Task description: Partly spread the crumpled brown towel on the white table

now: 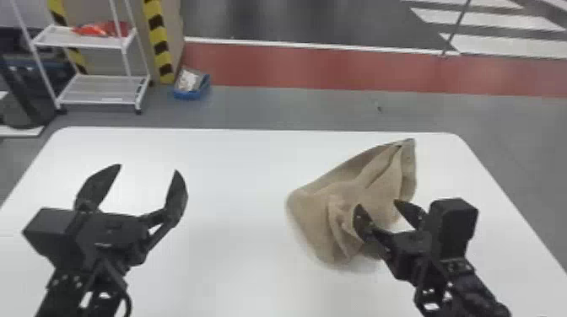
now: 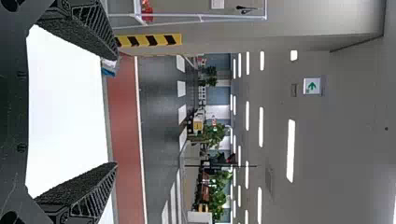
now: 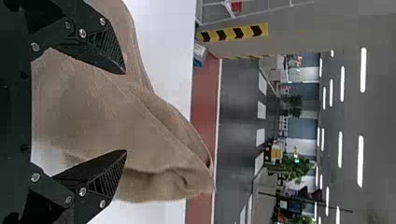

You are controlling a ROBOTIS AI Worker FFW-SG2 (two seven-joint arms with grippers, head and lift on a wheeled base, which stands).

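The brown towel (image 1: 312, 210) lies crumpled, with folds and a peaked far corner, on the right half of the white table (image 1: 236, 269). My right gripper (image 1: 379, 206) is over the towel's near right part, its fingers apart. In the right wrist view, the towel (image 3: 93, 112) spreads behind and between the fingertips of my right gripper (image 3: 125, 112), and whether they touch it I cannot tell. My left gripper (image 1: 147, 170) stands open above the table's left part, away from the towel. The left wrist view has my left gripper (image 2: 116, 109) with nothing between its fingers.
Beyond the table's far edge (image 1: 253, 130) are a white shelf cart (image 1: 101, 101) at the left, a blue bin (image 1: 192, 93) on the floor and a yellow-black striped post (image 1: 158, 40).
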